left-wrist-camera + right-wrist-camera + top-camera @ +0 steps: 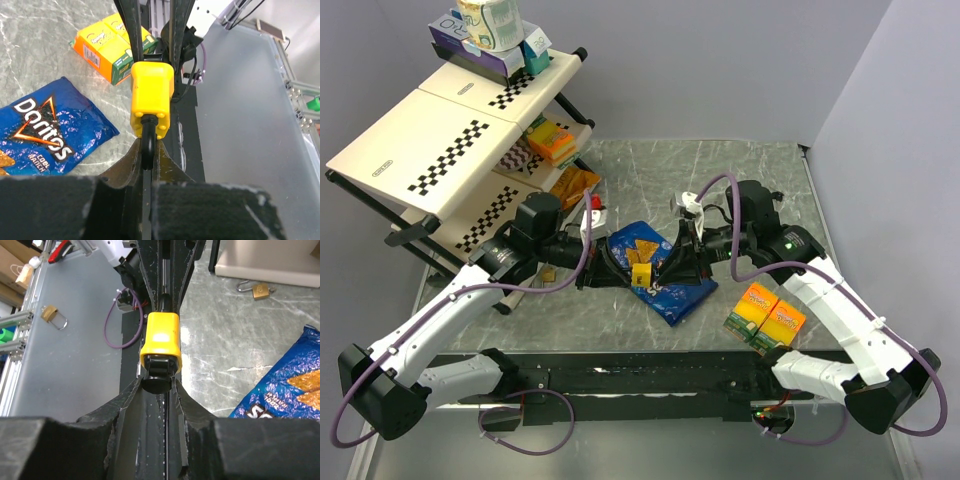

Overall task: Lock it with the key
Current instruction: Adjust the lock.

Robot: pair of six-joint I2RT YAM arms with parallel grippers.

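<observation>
Left hand (146,157) is pinched shut on the black key head seated in the base of the yellow padlock (151,97), a smooth block with rounded corners held in the air between both hands. Right hand (157,386) faces it, its fingers pressed against both sides of the padlock's black shackle. Below the hands lies a glossy blue bag (45,135) reading "Doritos Cool Ranch". Beyond the left hand's fingertips sit two orange cartons (107,47), their print too small to read. A brass padlock (260,290) lies on the marbled surface (220,340) beyond the right hand, with bare room around it.
</observation>
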